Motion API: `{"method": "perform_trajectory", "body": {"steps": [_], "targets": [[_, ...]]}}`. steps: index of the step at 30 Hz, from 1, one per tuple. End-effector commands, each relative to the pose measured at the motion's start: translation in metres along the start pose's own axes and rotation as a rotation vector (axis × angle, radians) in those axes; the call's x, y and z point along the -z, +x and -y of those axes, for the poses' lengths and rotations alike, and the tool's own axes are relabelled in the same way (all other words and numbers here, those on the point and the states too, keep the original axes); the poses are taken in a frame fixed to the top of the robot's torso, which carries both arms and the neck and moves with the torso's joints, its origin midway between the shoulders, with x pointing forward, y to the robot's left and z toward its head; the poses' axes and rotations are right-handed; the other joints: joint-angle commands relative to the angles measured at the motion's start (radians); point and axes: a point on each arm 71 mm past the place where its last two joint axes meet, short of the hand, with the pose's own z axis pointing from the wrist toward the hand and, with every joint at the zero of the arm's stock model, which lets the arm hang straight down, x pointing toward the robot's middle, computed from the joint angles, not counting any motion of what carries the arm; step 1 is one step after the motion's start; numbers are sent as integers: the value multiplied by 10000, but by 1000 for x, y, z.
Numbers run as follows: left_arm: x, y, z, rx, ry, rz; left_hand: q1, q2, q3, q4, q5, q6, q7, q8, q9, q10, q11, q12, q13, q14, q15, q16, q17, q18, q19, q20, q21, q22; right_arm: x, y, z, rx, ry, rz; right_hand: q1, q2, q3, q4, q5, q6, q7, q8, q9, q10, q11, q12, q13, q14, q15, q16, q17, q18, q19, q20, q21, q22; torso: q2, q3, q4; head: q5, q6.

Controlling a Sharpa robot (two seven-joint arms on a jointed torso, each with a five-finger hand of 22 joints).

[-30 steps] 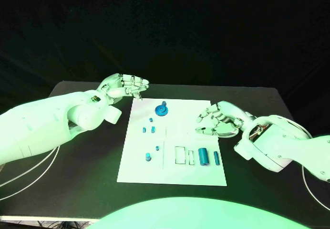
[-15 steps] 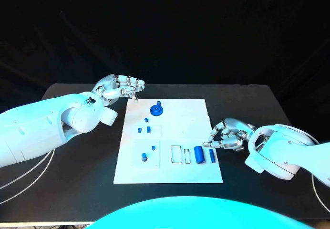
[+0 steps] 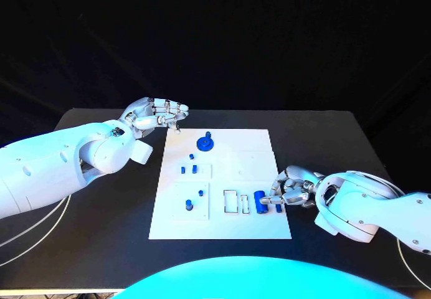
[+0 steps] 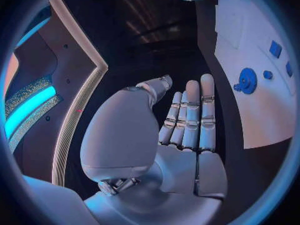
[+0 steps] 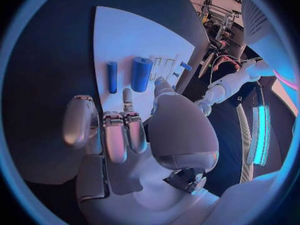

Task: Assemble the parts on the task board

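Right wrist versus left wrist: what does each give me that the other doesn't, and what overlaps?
Right wrist only: the right hand from behind, fingers apart above the two blue cylinders, holding nothing. Left wrist only: the left hand, fingers straight, off the board's edge, beside the blue gear. Both: the white task board on the black table.

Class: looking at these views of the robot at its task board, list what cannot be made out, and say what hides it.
- Head view: whether the right robot hand touches the two blue cylinders; its fingers cover them.
- Head view: shapes of the small blue parts on the task board; too small.
- Left wrist view: the board's far end; cut off by the circle's rim.
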Motion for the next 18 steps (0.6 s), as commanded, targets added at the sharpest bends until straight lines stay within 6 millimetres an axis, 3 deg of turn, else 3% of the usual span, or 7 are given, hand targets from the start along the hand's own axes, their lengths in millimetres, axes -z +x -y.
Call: {"method": "perform_trajectory", "body": {"steps": [1, 9, 14, 18], "targets": [[0, 2, 1, 98, 115, -112, -15, 18, -60, 17, -1, -86, 81, -37, -9, -88, 15, 65, -10, -61, 29, -27, -17, 61, 3, 87, -69, -14, -2, 4, 0, 361, 98, -100, 2, 70, -60, -11, 38, 32, -18, 37, -15, 767, -87, 50, 2163, 896, -16, 40, 1879, -64, 101, -3, 46, 543, -1, 9, -5, 18, 0], [0, 1, 1, 97, 99, -113, -4, 35, -86, 38, 2, -78, 78, -20, -11, -110, 16, 102, -13, -65, 33, -21, -19, 63, 9, 95, -90, -28, -9, 11, 1, 543, 224, -197, -76, 153, -185, -7, 39, 84, -38, 78, -34, 763, -105, 43, 2157, 902, -29, 47, 1910, -74, 120, -14, 96, 581, 5, 8, -11, 47, 0], [0, 1, 1, 98, 74, -118, -4, 35, -86, 38, 2, -78, 78, -20, -11, -110, 16, 102, -13, -65, 33, -21, -19, 63, 9, 95, -90, -28, -14, 17, -1, 671, 229, -381, -138, 208, -260, -6, 40, 121, -52, 102, -48, 787, -117, 62, 2195, 908, -39, 54, 1943, -78, 128, -22, 118, 601, 3, 8, -13, -66, 0], [1, 1, 1, 95, 58, -107, -4, 35, -86, 38, 2, -78, 78, -20, -11, -110, 16, 102, -13, -65, 33, -21, -19, 63, 9, 95, -90, -28, -18, 22, -3, 783, 210, -529, -155, 235, -282, -8, 41, 136, -58, 110, -54, 784, -122, 59, 2190, 908, -43, 54, 1941, -78, 128, -25, 119, 604, -4, 8, -13, 12, 0]]}}
